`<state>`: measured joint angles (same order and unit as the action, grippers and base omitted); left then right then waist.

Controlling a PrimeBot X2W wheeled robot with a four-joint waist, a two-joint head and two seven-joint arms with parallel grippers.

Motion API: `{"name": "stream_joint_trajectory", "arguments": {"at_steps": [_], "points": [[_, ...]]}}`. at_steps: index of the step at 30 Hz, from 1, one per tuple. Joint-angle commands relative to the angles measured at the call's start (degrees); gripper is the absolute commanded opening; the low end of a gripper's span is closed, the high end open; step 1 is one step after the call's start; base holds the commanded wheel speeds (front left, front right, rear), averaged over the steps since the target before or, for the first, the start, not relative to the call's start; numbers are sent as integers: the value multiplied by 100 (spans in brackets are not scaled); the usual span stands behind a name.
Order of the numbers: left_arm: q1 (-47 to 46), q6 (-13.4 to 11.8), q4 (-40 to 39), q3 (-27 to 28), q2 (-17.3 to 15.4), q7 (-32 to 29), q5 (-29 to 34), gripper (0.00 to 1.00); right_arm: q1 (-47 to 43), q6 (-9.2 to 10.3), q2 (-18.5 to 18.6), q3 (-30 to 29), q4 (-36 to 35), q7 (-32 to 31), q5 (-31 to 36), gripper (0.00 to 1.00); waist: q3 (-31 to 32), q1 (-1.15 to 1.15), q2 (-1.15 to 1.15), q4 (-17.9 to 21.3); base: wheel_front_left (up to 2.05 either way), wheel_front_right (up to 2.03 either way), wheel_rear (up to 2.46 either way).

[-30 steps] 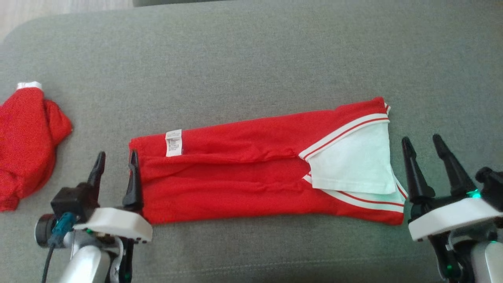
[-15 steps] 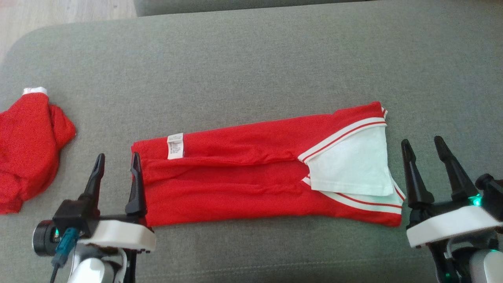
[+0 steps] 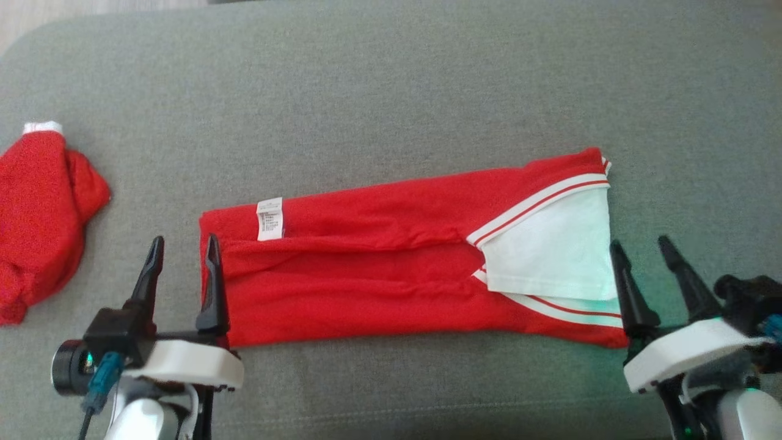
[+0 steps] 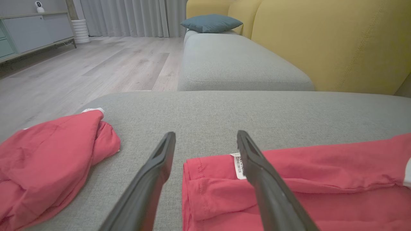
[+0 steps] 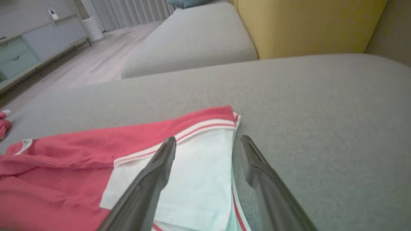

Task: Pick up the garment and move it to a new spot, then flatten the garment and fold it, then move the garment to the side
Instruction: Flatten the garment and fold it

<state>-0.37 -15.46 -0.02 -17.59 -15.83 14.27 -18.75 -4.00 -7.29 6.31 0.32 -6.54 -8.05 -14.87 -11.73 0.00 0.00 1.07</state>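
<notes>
The garment [image 3: 379, 269] is red with white sleeves and striped trim, and lies folded into a long strip across the grey cushion [image 3: 391, 91]. A white label [image 3: 269, 219] shows near its left end. My left gripper [image 3: 184, 242] is open at that left end. In the left wrist view, the left gripper [image 4: 206, 134] straddles the garment [image 4: 321, 179] edge. My right gripper [image 3: 639, 243] is open at the right end. In the right wrist view, the right gripper [image 5: 208, 138] has one finger over the white sleeve [image 5: 199, 173] and the other over bare cushion.
A second crumpled red cloth [image 3: 36, 214] lies at the cushion's left edge, also seen in the left wrist view [image 4: 48, 154]. Beyond the cushion are another grey seat [image 4: 234, 64], a yellow backrest [image 4: 321, 41], a blue pillow [image 4: 210, 22] and wooden floor [image 4: 80, 70].
My right gripper has moved left and nearer, from beside the garment's right end to straddling it. The left gripper has barely moved. The head view shifted slightly.
</notes>
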Motion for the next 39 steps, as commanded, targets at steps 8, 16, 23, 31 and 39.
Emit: {"name": "stream_joint_trajectory", "arguments": {"at_steps": [8,16,23,31,39], "points": [[-594,68,-140,144,-44,51,55,100,862,-20,403,268,1056,-331,-193,100,-404,0,0,-97,0,0,0],[-825,179,18,127,20,65,70,100,1390,-20,395,519,1870,-1266,-379,100,-547,0,0,-176,0,0,0],[-807,196,86,181,70,71,92,100,1384,-20,417,456,1758,-1669,-657,0,-495,0,0,-152,0,0,0],[-811,277,76,247,145,72,154,100,991,-20,703,-527,1350,-1447,-713,0,-416,0,0,-85,0,0,0],[-755,316,79,292,185,73,213,100,712,-20,894,-1210,1140,-1496,-536,0,-359,0,0,-5,0,0,0]]}}
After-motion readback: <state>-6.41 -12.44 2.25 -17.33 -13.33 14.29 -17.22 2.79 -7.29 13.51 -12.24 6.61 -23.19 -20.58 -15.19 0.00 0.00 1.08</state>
